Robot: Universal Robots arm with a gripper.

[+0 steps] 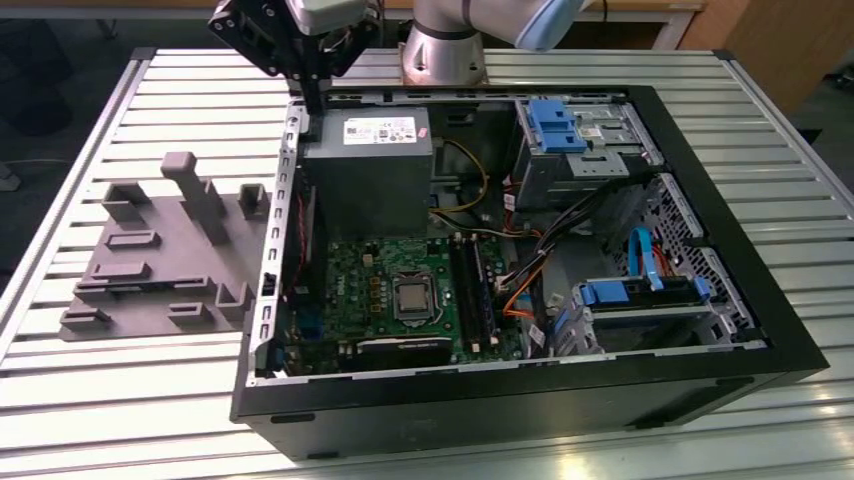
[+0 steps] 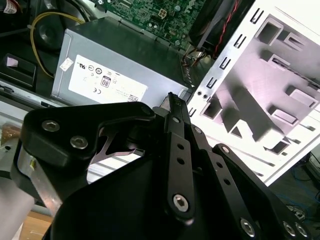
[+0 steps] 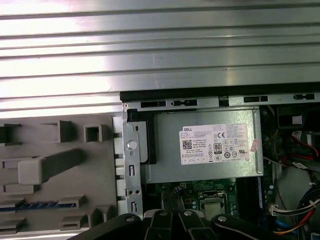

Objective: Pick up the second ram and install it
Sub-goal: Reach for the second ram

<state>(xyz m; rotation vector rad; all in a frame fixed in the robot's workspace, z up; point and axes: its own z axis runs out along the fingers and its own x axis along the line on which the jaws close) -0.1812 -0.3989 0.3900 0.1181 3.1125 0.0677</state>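
second ram [image 3: 35,205]: just a bluish strip, cut off
gripper [image 1: 311,105]: well apart, ram's toward the exterior view's left
fingers [image 2: 175,125]: pressed together

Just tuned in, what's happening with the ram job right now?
The arm's gripper hangs over a corner of the open computer case, by the power supply, jaws shut with nothing seen between them. The second ram appears to lie in a slot of the grey fixture plate beside the case, not yet picked up.
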